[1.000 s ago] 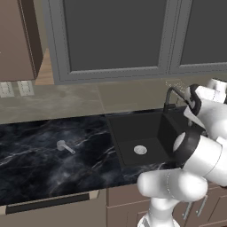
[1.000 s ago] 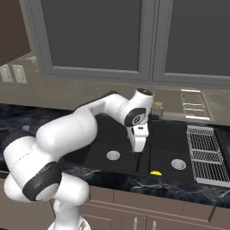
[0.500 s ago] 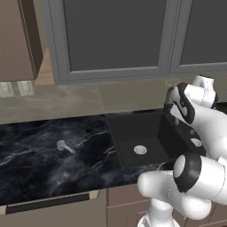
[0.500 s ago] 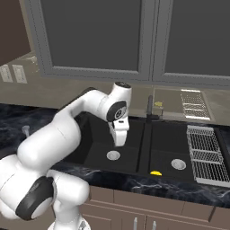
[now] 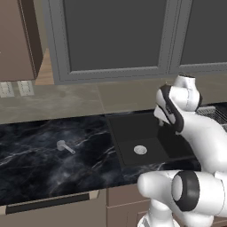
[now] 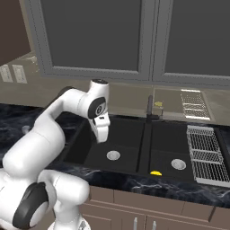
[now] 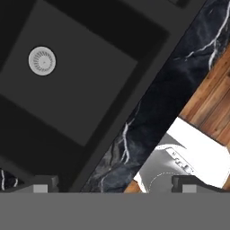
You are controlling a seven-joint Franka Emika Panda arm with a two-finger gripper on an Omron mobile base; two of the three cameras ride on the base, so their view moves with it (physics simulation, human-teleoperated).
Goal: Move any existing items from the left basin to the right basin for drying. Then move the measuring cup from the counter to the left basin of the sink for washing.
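the jaws [image 7: 110, 188] stand wide apart with nothing between them, their two small dark tips [image 7: 45, 183] far from each other at the bottom of the hand view. they hang above the black square left basin [image 6: 96, 150] with its round silver drain [image 6: 113, 155], pointing down over its left part. the white arm [image 6: 49, 130] curves up from the base and over the basin's near-left corner. the black square right basin [image 6: 166, 148], twin of the left, holds the small bright yellow rounded lump [image 6: 156, 173], which lies near the front wall, left of that basin's own silver drain [image 6: 178, 164]. a dark curved faucet [image 6: 150, 108] rises behind the divider between the two halves. a wire dish rack [image 6: 204, 155] sits over the right part of the right basin. the tiny pale grey, semi-clear measuring cup [image 5: 62, 145] with a short straight handle rests on the black marble-look table [image 5: 48, 164] with white veining, well left of the left basin.
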